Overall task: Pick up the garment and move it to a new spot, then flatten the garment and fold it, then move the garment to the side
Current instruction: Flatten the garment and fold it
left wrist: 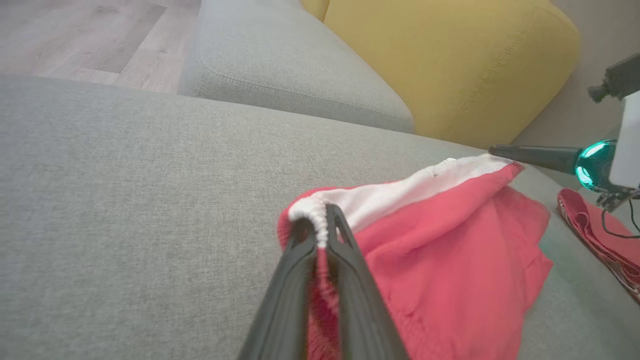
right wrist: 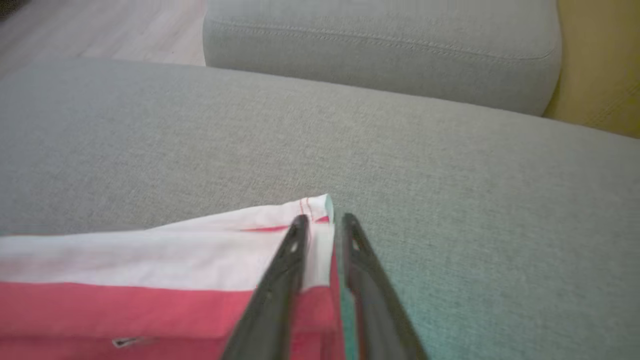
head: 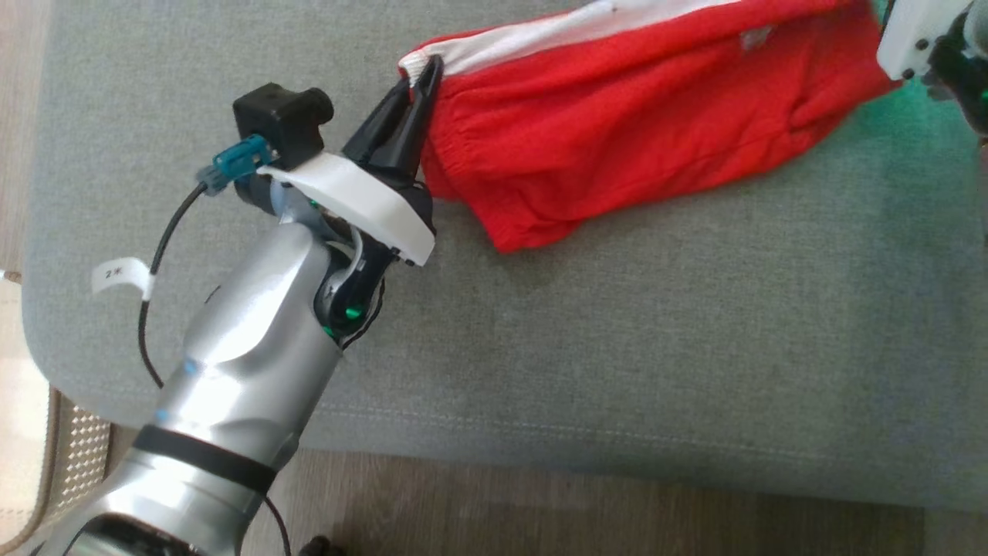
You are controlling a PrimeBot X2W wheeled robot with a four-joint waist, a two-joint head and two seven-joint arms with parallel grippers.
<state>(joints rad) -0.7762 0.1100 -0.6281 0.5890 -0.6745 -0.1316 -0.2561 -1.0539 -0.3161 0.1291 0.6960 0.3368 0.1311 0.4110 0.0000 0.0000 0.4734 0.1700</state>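
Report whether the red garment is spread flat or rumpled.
Rumpled: the garment sags in creased layers from its white waistband, whose corner the left pincer pinches; red cloth bunches on the cushion.

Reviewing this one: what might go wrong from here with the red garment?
1. The right gripper has its fingers parted around one corner of the garment, while the left gripper pinches the other corner; a pull now may drag it lopsided.
2. The garment's lower part lies bunched, so folding may trap creases.
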